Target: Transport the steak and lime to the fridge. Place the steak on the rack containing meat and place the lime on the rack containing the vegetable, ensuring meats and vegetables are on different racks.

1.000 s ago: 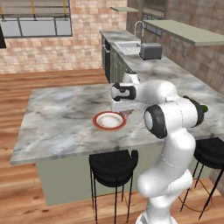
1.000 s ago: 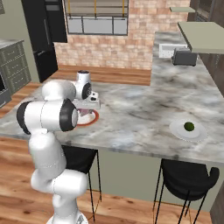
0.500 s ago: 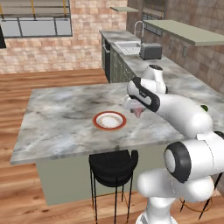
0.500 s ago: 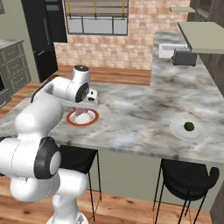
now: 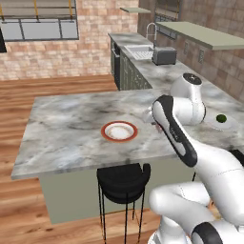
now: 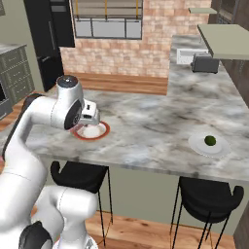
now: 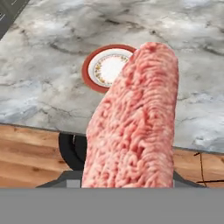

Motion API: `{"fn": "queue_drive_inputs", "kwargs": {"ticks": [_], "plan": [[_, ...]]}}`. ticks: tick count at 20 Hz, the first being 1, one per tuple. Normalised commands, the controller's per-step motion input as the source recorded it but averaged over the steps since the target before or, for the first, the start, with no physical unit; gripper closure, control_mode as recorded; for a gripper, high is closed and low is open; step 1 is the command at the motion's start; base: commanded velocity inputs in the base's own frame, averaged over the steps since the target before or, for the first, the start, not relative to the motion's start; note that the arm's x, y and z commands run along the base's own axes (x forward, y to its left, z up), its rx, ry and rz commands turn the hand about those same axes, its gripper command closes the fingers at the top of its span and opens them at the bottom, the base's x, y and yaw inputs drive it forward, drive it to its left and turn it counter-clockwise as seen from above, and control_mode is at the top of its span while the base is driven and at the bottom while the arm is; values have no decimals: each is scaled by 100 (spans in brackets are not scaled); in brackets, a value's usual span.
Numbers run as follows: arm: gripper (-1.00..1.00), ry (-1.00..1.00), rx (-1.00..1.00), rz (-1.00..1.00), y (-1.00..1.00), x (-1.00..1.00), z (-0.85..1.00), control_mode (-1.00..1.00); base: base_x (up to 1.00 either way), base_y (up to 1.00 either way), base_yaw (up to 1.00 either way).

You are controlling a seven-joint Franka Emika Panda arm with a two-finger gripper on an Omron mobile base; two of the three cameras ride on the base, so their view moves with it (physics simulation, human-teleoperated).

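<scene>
- The steak (image 7: 135,118), a long pink slab of raw meat, rises from the bottom of the hand view. It is clamped in the gripper (image 6: 90,115) and lifted clear of the island counter (image 5: 71,124).
- Below the steak on the marble sits a red-rimmed plate (image 5: 119,131), near the counter's front edge.
- In the right base view the gripper hangs just above that plate (image 6: 91,131).
- The lime (image 6: 210,140) lies on a white plate (image 6: 209,146) toward the counter's right end, near its front edge and well apart from the red-rimmed plate.
- A black stool (image 5: 123,178) stands below the front edge, under the red-rimmed plate.
- A grey toaster (image 6: 204,62) sits on the far counter by the brick wall.
- A tall black fridge (image 6: 51,39) stands at the back left of the room.
</scene>
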Motion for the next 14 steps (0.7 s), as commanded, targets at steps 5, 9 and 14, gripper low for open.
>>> {"fn": "queue_drive_inputs", "kwargs": {"ticks": [5,9,14], "plan": [[100,-23,0,-6,0,-83,55,-100,0,0,0],[100,-21,0,-5,0,-72,77,-100,0,0,0],[100,-12,0,-2,0,-69,78,-100,0,0,0]]}}
